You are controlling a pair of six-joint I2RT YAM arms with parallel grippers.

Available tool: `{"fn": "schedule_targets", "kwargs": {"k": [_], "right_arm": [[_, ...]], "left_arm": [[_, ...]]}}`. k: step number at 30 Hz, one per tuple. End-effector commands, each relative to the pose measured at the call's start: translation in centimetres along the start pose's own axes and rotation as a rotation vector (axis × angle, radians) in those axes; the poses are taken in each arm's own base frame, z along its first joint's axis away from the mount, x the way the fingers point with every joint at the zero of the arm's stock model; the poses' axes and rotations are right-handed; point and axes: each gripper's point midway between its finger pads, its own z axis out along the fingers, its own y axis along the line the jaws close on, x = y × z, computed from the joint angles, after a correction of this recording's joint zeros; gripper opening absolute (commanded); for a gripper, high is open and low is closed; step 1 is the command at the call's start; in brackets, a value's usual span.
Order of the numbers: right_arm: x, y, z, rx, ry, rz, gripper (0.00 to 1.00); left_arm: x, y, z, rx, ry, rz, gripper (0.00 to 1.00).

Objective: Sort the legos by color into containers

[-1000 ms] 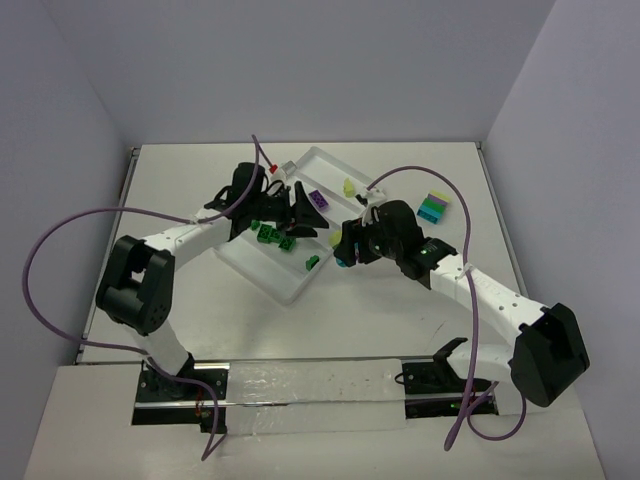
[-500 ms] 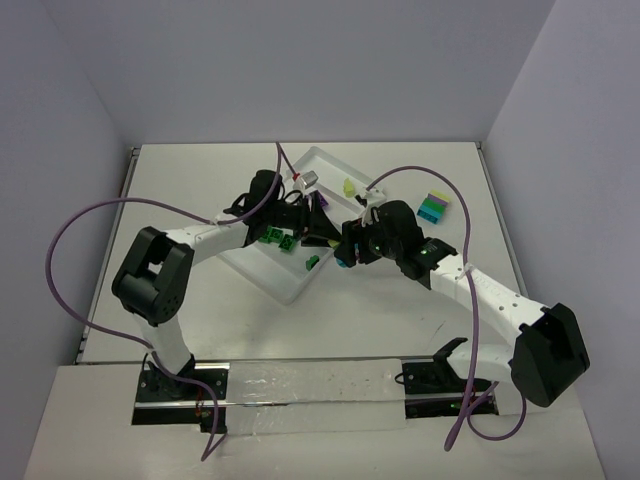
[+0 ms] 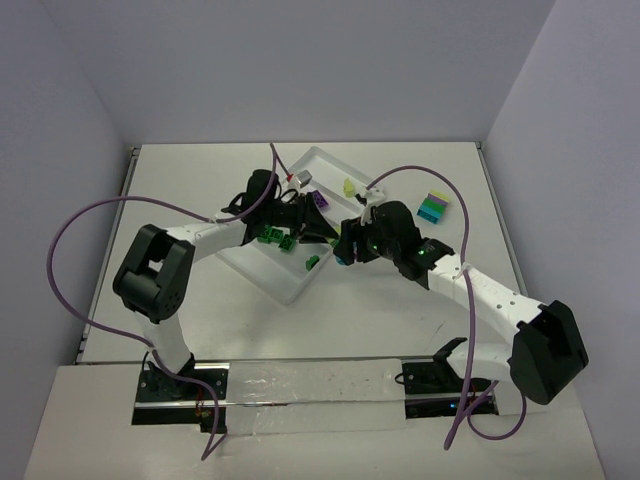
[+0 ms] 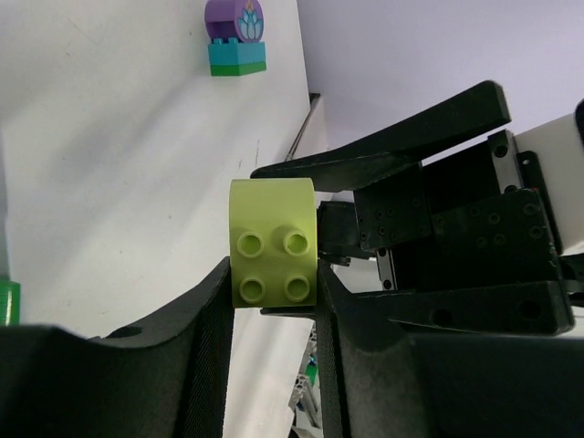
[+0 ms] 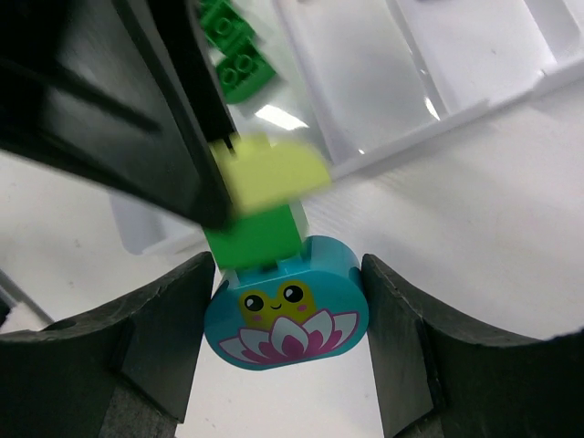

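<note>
Both arms are bent toward the tray (image 3: 283, 288) rim. Yellow-green brick (image 4: 272, 239) is clamped by left gripper (image 4: 272, 274); teal brick (image 5: 286, 315) by right gripper (image 5: 285, 301).

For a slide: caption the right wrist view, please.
Right tool holds a teal brick topped by a green brick; left tool pinches the yellow-green brick on top.

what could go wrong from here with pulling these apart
The left gripper pinches only the yellow-green brick; pulling may drag the green brick off too. The right gripper grips just the teal brick, which could twist loose. Both hang just off the tray; a dropped piece could miss it.
</note>
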Motion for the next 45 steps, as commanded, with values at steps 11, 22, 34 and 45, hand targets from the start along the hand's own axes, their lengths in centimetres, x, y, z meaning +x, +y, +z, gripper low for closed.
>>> {"fn": "schedule_targets", "kwargs": {"k": [11, 22, 34, 45], "right_arm": [[2.5, -4.3, 0.3, 0.221, 0.032, 0.105, 0.0], [4.7, -10.5, 1.5, 0.42, 0.138, 0.261, 0.02], [5.8, -12.7, 4.4, 0.524, 0.206, 0.283, 0.68], [-2.9, -8.6, 0.7, 0.36, -0.009, 0.211, 0.72]], "left_arm": [[-7.8, 0.0, -2.3, -0.044, -0.187, 0.014, 0.0], [-9.4, 1.0, -3.2, -0.151, -0.237, 0.061, 0.0], [-8.1, 1.5, -6.2, -0.294, -0.3, 0.072, 0.0], [-7.5, 0.8, -7.0, -0.294, -0.304, 0.072, 0.0]]}}
